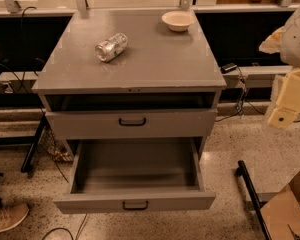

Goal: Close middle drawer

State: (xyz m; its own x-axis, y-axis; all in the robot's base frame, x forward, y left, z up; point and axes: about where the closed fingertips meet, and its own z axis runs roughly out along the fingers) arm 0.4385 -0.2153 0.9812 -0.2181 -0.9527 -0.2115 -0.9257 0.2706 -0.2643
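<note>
- The grey metal desk (155,59) fills the middle of the view, its flat top facing the camera and its front edge lowest in the picture.
- The middle drawer (135,170) stands pulled far out past the desk's front edge. Its deep grey tray is open to view with nothing visible inside, and its wide flat front is the part nearest the camera.
- The upper drawer (85,124) sits just under the front edge of the top, with a dark gap showing above its front. Its front is well back from that of the middle drawer.
- The speckled floor (225,151) spreads around the desk on all sides that show.
- A cardboard box (290,209) lies on the floor off the desk's front right corner.
- My end effector (286,106), cream-coloured, hangs in the air beyond the desk's right edge, well above the height of the desk's top and well apart from both drawers. It is fully open, and I see nothing in its hold.
- A tan shoe (7,218) rests on the floor off the front left corner.
- A pale bowl (178,20) stands upright on the top near the back right corner.
- A silver can (111,47) lies on its side on the top, left of the middle and nearer the back edge than the front.
- A small black handle (135,204) sits at the centre of the middle drawer's front.
</note>
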